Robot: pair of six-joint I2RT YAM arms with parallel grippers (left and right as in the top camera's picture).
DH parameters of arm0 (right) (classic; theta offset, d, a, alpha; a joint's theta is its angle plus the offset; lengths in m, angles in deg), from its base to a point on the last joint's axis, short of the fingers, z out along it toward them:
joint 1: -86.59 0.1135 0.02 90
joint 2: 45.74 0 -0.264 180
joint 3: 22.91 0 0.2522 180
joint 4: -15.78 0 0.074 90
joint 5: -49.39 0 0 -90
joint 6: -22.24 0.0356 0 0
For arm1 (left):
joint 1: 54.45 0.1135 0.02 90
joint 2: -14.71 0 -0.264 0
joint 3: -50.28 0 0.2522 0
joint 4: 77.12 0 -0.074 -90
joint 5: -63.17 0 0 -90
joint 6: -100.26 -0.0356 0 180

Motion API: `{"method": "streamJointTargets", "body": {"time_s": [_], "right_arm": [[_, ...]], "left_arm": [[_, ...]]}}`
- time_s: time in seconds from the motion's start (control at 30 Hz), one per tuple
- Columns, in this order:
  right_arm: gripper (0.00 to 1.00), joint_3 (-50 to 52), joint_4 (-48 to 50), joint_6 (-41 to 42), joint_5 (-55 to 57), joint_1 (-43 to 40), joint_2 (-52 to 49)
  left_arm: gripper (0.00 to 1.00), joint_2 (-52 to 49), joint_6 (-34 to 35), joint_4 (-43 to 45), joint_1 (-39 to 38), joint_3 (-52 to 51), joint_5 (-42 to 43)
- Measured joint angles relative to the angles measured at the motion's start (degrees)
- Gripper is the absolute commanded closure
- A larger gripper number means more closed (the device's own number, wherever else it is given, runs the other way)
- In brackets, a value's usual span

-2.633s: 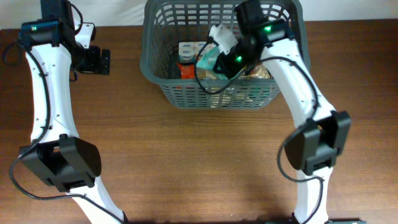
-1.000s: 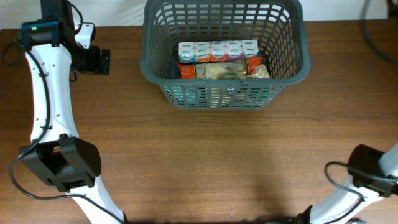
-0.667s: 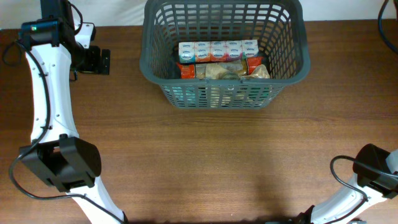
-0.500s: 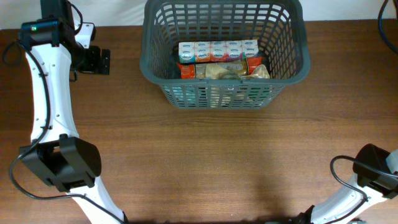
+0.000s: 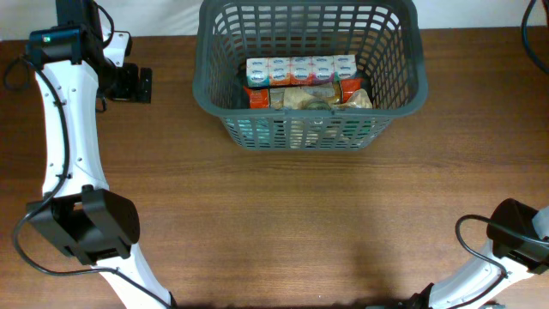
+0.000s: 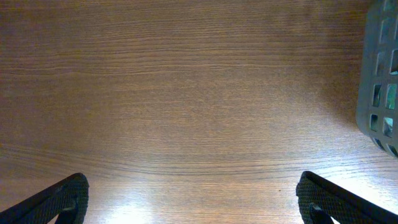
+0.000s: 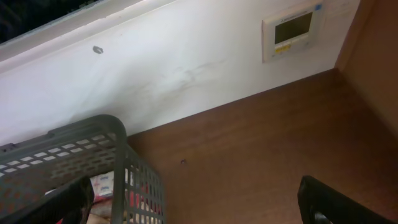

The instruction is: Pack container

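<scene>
The container (image 5: 309, 129) is a dark grey slotted basket at the table's far middle. In it lie a row of white-and-blue packs (image 5: 300, 69), an orange pack (image 5: 257, 97) and a tan bag (image 5: 317, 99). My left gripper (image 5: 137, 84) hangs over bare table left of the basket. In the left wrist view it (image 6: 196, 202) is open and holds nothing, with the basket's corner (image 6: 379, 74) at the right edge. My right gripper (image 7: 193, 205) is open and holds nothing, beside the basket's right corner (image 7: 118, 149). It is out of the overhead view.
The right arm's lower link (image 5: 515, 239) shows at the overhead's bottom right corner. A white wall (image 7: 155, 68) with a small control panel (image 7: 292, 31) stands behind the table. Brown tabletop (image 5: 283, 223) spreads in front of the basket.
The right arm, over the basket earlier, has pulled out and swung off to the right, out of the overhead view. The left arm has not moved.
</scene>
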Motion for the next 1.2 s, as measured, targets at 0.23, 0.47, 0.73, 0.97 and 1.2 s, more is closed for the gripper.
{"method": "streamJointTargets", "body": {"time_s": [0.23, 0.47, 0.73, 0.97, 1.2], "right_arm": [[0.01, 0.1, -3.5, 0.0, 6.9, 0.0, 1.4], [0.01, 13.0, 11.6, -0.2, 9.9, 0.6, 16.5], [0.01, 53.1, 38.5, -0.3, 14.4, 9.9, 49.3], [0.01, 91.2, 46.8, -0.5, 19.2, 17.9, 73.4], [0.01, 119.9, 53.0, -0.7, 20.4, 21.6, 90.5]], "left_arm": [[0.01, 0.0, 0.0, 0.0, 0.0, 0.0, 0.0], [0.01, 0.0, 0.0, 0.0, 0.0, 0.0, 0.0], [0.01, 0.0, 0.0, 0.0, 0.0, 0.0, 0.0], [0.01, 0.0, 0.0, 0.0, 0.0, 0.0, 0.0], [0.01, 0.0, 0.0, 0.0, 0.0, 0.0, 0.0]]}}
